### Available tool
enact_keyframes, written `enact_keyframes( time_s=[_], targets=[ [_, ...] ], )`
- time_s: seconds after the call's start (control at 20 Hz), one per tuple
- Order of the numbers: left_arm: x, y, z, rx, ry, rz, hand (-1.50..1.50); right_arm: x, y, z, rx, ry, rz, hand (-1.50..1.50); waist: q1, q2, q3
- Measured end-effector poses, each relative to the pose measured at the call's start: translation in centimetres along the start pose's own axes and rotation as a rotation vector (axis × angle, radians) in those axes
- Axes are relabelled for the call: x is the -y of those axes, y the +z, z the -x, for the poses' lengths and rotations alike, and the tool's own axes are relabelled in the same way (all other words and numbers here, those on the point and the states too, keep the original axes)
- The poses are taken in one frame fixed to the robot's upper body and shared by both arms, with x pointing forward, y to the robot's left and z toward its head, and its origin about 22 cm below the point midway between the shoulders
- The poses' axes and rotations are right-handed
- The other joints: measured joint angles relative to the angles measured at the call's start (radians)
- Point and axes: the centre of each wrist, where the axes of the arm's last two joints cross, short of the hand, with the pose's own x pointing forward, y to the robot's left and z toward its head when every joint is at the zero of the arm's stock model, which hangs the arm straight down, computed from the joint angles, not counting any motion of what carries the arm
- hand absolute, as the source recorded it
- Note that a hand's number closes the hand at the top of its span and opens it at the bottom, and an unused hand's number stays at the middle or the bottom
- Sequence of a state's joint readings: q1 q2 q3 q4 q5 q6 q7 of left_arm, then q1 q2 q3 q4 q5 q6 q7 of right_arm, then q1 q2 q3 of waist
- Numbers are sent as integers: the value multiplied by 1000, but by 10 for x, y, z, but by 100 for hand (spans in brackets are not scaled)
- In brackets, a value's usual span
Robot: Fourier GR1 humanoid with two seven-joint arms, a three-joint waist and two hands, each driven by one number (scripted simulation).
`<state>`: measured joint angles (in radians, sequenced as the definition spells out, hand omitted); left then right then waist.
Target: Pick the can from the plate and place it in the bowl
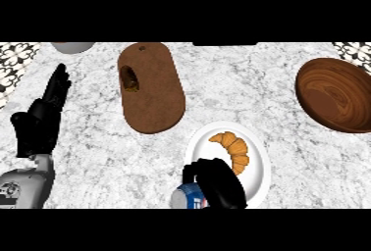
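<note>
My right robot hand [217, 186] curls round the can [187, 197] on the plate [255, 147]; lifting may knock the croissant [233, 149].

Colours you see on the grey-veined marble surface [87, 147]
White plate [257, 147], golden croissant [233, 149], blue-and-white can [187, 196], dark wood-grain bowl [333, 95], brown cutting board [152, 88].

One can [185, 197], one croissant [233, 150], one plate [261, 157], one wooden bowl [334, 94], one cutting board [150, 88].
</note>
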<state>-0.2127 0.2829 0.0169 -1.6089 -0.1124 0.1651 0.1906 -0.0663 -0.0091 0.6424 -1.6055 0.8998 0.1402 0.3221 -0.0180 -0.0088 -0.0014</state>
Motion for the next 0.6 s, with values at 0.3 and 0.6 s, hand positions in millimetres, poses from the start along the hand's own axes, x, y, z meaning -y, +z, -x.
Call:
enact_keyframes(
  time_s=[0.3,0.6],
  targets=[
    [-3,1,4,-10,-2,-2,0,36,44,-31,13,-145,272,150,-5,1,1],
    [5,5,-1,-5,1,2,0,82,79,-27,-99,-148,497,150,4,4,1]
  ],
)
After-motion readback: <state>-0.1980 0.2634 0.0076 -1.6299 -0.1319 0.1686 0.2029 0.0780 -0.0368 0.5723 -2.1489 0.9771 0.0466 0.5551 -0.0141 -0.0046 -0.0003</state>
